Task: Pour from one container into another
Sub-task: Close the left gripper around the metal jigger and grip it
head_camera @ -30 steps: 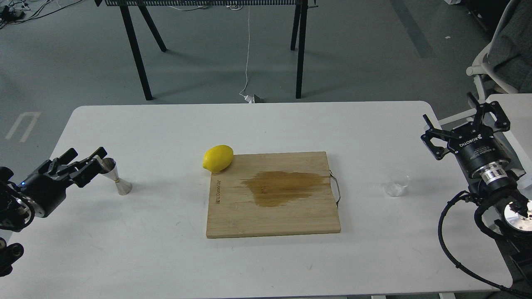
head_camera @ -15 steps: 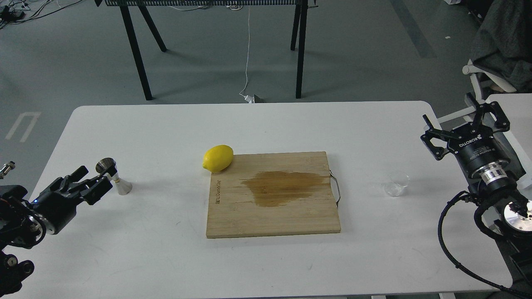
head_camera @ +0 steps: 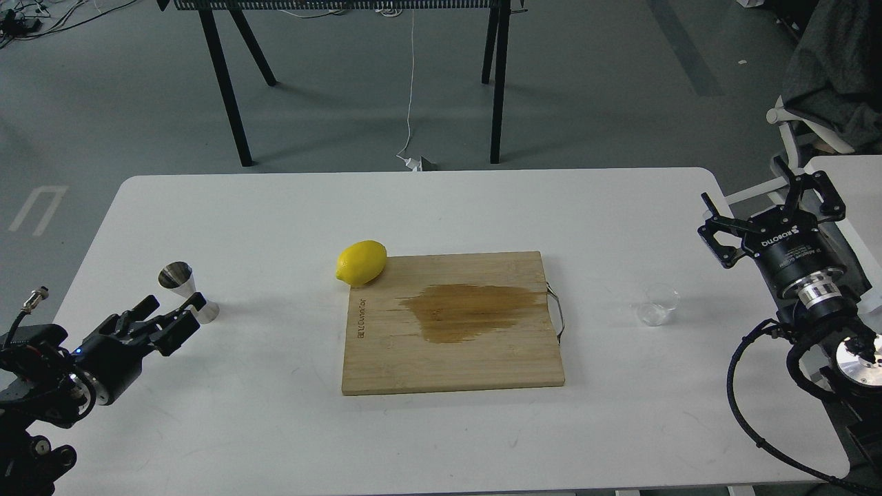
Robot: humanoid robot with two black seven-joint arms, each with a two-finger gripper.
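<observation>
- white table [head_camera: 441,207], rounded corners
- wooden cutting board [head_camera: 451,351] at centre, brown wet stain
- lemon [head_camera: 361,262] touching board's far-left corner
- steel jigger [head_camera: 186,292] upright, left
- clear glass cup [head_camera: 657,304] right

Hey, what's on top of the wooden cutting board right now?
The cutting board carries a lemon and a brown wet stain. The lemon sits at its far left corner, resting on the board. What lies beneath the board is hidden.

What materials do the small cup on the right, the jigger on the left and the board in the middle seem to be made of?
Cup: probably clear glass, perhaps plastic; the table shows through it.
Jigger: looks like polished steel; silvery, with bright reflections.
Board: wood or bamboo; pale grain lines, a dark wet-looking stain, and a thin metal handle.
</observation>
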